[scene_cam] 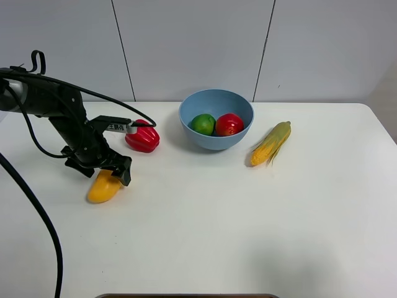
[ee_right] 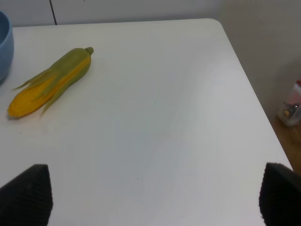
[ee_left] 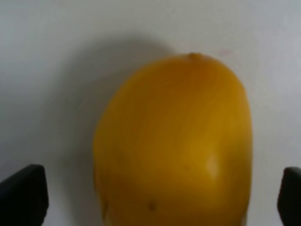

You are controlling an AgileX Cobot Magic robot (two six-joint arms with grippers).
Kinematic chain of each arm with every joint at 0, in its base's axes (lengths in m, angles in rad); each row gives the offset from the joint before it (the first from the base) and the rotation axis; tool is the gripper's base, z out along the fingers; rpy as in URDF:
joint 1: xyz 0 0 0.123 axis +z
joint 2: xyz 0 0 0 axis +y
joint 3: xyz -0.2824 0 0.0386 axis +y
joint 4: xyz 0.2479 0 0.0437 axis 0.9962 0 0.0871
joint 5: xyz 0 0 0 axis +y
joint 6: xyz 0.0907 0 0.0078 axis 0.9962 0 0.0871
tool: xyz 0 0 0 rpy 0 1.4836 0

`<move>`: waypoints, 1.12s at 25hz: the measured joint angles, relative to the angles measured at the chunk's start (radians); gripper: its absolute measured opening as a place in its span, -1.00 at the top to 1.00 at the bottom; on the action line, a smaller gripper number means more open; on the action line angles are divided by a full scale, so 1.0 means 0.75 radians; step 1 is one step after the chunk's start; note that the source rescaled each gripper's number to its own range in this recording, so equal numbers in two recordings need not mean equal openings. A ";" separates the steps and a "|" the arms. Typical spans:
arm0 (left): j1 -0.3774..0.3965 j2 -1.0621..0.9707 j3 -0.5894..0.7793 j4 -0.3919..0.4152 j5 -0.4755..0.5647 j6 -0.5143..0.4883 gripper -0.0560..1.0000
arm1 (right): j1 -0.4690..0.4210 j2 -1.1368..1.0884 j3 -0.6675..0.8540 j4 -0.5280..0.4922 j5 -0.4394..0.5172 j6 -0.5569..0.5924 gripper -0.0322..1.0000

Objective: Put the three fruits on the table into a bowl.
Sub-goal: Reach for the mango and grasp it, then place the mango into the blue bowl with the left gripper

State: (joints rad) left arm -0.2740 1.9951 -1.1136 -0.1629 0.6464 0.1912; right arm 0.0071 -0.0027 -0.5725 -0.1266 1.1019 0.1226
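Table (scene_cam: 248, 217): white, smooth, rounded corners; carries every item listed below.
Bowl (scene_cam: 216, 99): light blue, deep, glossy; placed toward the far edge of the table, near centre in the exterior high view; a slice of rim also visible in the right wrist view (ee_right: 3, 44).
Green fruit (scene_cam: 202, 124): lime-like, inside the bowl, on the left half, touching the red fruit.
Red fruit (scene_cam: 229, 124): round, apple-like, inside the bowl, on the right half.
Mango (scene_cam: 104, 187): yellow-orange, elongated; lying on the table at the left, well apart from the bowl; fills most of the left wrist view (ee_left: 174, 146).
Left gripper (scene_cam: 107, 171): lowered over the mango's upper end; jaws spread to full width, one fingertip (ee_left: 23, 195) on each side of the fruit with bare table visible between pad and skin; nothing gripped.
Right gripper (ee_right: 155, 200): outside the exterior high view; in its own wrist view, fingertips (ee_right: 28, 195) wide apart above bare table, nothing between them.
Bell pepper (scene_cam: 142, 137): red, lobed; on the table between the left arm and the bowl, partly covered by the arm's labelled link.
Corn cob (scene_cam: 271, 143): yellow kernels, green husk; lying on the table just right of the bowl, not touching it; also seen from the right wrist (ee_right: 51, 80).
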 joint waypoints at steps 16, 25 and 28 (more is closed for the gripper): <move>-0.002 0.079 -0.006 0.039 -0.048 0.000 -0.65 | 0.000 0.000 0.000 0.000 0.000 0.000 -0.32; -0.002 0.082 -0.006 0.049 -0.028 0.001 0.89 | 0.000 0.000 0.000 0.000 0.000 0.000 -0.32; -0.002 0.082 -0.006 0.046 -0.024 0.002 0.89 | 0.000 0.000 0.000 0.000 0.000 0.000 -0.32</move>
State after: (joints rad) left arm -0.2758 2.0563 -1.1181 -0.1281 0.6287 0.1924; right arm 0.0071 -0.0027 -0.5725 -0.1266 1.1019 0.1226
